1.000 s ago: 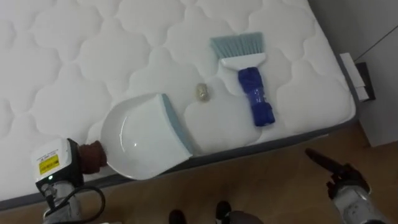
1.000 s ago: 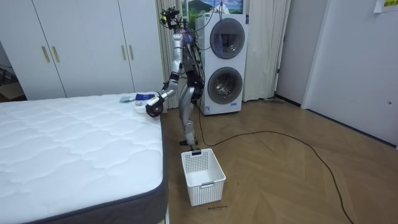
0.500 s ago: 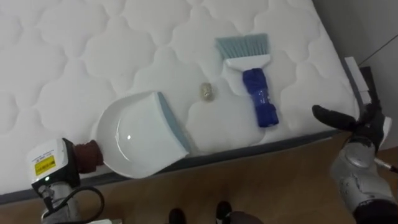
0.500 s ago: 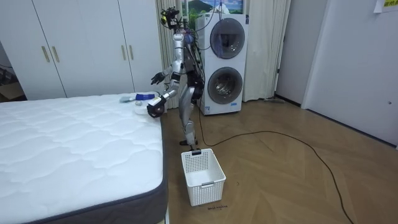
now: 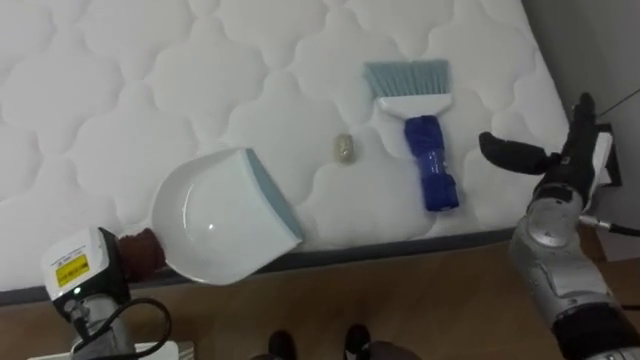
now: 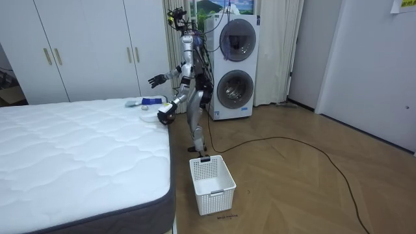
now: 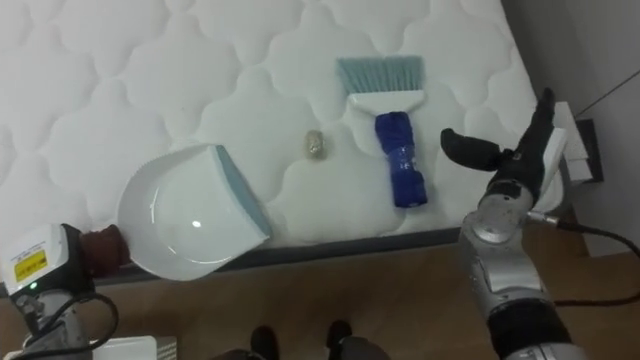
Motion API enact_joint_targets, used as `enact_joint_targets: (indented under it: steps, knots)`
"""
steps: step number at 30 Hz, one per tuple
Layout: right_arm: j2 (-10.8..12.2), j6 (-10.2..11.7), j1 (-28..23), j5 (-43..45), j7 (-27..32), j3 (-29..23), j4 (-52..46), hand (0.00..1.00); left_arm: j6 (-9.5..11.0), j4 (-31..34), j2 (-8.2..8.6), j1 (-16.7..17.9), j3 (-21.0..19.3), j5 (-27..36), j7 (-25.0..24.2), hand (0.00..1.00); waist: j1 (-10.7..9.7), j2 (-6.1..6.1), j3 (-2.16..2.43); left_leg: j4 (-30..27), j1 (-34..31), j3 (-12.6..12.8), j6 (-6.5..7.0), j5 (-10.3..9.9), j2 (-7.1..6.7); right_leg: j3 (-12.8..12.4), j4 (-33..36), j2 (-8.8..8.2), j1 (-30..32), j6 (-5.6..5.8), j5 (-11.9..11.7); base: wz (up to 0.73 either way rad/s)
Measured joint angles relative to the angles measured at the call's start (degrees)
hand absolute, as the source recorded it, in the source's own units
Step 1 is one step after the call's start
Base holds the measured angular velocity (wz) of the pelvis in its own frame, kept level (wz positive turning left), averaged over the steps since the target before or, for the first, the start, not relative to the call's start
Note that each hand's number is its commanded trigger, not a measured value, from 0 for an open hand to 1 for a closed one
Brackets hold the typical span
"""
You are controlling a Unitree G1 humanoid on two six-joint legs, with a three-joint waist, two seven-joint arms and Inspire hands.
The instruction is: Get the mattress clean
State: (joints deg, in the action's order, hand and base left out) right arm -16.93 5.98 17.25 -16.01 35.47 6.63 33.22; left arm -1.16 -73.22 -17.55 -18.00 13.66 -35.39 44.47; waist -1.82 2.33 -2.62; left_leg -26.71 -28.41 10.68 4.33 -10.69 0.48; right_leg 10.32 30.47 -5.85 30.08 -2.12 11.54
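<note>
Left eye view: one white round dustpan with a grey-blue lip (image 5: 225, 225) overhangs the near edge of the white quilted bed (image 5: 120, 90). The left robot hand (image 5: 88, 270) is at its brown handle, fingers hidden, grip not determinable. One small beige lump (image 5: 344, 148) and one blue-handled brush (image 5: 425, 150) lie near the same edge. The right robot hand (image 5: 555, 165) hovers at the bed's right edge, fingers spread, empty.

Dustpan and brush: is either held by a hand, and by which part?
The dustpan meets the left hand at its brown handle; the grip is hidden, so cannot tell. The brush lies free beside the open right hand.
</note>
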Motion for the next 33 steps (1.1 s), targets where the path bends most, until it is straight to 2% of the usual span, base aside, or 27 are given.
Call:
enact_joint_targets:
  steps: [4,6,11,16,21,31,33]
  knots:
    - [0.05,0.66,0.24,-0.03,-0.08,1.70,2.06,0.00,0.06,0.01,0.00,-0.82,0.18,0.06,-0.01,1.00,0.27,-0.16,-0.10,-0.41,-0.54,-0.58,0.00,0.00,0.01,0.87,0.03,-0.12,-0.01,-0.10,0.06,0.08]
    - [0.07,0.67,1.11,-0.16,-0.18,3.31,5.08,0.00,0.21,0.02,0.00,-2.46,1.25,0.96,-0.04,1.00,0.59,-0.36,-0.41,-1.15,-1.24,-1.43,-0.03,-0.07,0.03,1.45,0.30,-0.12,0.10,-0.18,0.11,0.17]
    - [0.23,0.76,4.15,-0.03,-2.40,5.33,10.17,0.00,0.42,0.07,0.01,-3.67,2.28,0.93,-0.19,1.00,1.10,-1.02,-0.84,-1.14,-1.93,-1.46,0.00,-0.29,-0.05,1.41,1.11,-0.27,0.96,-0.27,0.16,0.02]
    - [0.26,0.99,4.80,-0.07,-4.49,5.63,13.05,0.00,0.54,0.35,0.07,-4.01,2.30,0.80,-0.63,1.00,1.63,-1.19,-1.02,-2.10,-3.23,-1.48,-0.02,-0.28,-0.09,1.44,2.31,-0.49,2.50,-0.57,0.36,0.02]
    - [0.44,0.99,4.82,-0.48,-6.50,5.67,13.61,0.00,0.50,0.69,0.49,-4.73,2.33,0.81,-0.90,1.00,2.33,-1.91,-1.47,-1.98,-3.99,-1.49,-0.03,-0.29,-0.10,1.61,2.37,-0.57,3.18,-0.61,0.47,0.00]
    - [2.11,0.71,5.94,0.56,-9.97,5.75,13.61,0.00,-0.27,0.67,1.28,-4.90,2.25,1.00,-1.32,1.00,2.53,-2.18,-1.58,-2.78,-5.25,-1.49,-0.01,-0.29,-0.32,1.55,3.56,-0.97,4.71,-0.59,0.79,0.00]
    - [2.20,0.30,6.79,0.57,-10.41,6.05,13.62,0.00,-0.33,0.68,1.82,-4.91,2.25,1.03,-1.38,1.00,2.60,-2.82,-1.62,-2.87,-5.44,-1.64,-0.01,-0.30,-0.32,1.81,3.52,-1.02,4.70,-0.60,0.79,0.04]
